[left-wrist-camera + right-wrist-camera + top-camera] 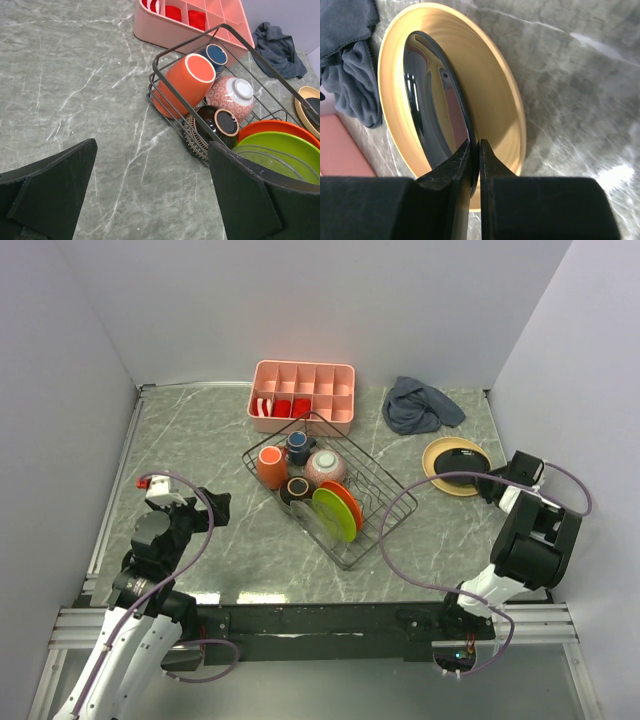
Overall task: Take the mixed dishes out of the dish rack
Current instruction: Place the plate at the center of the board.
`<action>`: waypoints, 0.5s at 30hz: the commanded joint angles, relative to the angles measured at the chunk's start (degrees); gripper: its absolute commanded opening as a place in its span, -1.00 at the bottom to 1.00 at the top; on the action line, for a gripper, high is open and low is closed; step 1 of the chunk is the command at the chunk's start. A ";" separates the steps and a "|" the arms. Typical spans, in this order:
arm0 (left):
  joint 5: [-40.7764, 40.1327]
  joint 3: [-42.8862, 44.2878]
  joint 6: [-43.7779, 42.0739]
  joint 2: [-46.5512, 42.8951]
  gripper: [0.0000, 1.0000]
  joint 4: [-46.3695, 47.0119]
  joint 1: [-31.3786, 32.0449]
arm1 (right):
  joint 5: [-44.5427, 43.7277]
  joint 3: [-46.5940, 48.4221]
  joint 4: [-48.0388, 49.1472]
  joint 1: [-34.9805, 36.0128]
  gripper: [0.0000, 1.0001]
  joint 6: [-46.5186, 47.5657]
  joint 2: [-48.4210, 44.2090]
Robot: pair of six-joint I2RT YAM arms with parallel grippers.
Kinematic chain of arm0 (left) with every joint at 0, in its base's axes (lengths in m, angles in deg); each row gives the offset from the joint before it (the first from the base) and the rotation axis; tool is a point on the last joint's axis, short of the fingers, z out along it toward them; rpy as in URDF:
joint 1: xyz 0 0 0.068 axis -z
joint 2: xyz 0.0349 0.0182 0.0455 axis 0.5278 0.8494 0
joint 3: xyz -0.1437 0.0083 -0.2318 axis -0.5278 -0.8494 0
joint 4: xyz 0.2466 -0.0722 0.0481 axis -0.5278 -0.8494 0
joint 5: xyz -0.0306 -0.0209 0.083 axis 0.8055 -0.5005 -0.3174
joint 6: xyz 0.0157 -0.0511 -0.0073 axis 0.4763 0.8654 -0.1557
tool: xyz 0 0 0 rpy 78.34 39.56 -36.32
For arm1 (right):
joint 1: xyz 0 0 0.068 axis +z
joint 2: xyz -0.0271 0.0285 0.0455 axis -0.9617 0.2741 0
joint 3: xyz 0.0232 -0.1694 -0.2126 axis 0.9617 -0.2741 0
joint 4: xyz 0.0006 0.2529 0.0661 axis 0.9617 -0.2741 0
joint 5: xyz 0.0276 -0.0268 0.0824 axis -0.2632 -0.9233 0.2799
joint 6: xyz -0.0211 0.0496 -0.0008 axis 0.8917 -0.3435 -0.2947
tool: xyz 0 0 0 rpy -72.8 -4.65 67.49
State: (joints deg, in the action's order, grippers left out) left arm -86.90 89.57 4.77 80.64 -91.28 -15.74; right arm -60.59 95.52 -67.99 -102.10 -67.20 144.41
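The dish rack [372, 483] held an orange mug [270, 467], a speckled bowl [326, 467], a lime green plate [333, 513] and an orange-red plate [349, 502]. Right of the rack, the right gripper [474, 145] pinched a black plate [432, 100] lying on a tan plate [490, 85]. Left of the rack, the left gripper [152, 145] gaped wide.

we see an orange mug [186, 84], a pink speckled bowl [222, 100], a lime green plate [285, 149] and a black-centred tan plate [490, 90].
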 commanded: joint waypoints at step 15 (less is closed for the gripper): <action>0.90 2.28 -0.69 0.27 0.99 1.81 0.14 | -1.76 6.85 -7.47 1.20 0.40 6.09 -0.43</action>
State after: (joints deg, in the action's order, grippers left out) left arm -86.85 89.57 4.77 80.92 -91.28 -15.74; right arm -60.18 98.51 -71.31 -101.97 -64.05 145.72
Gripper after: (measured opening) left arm 0.995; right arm 0.666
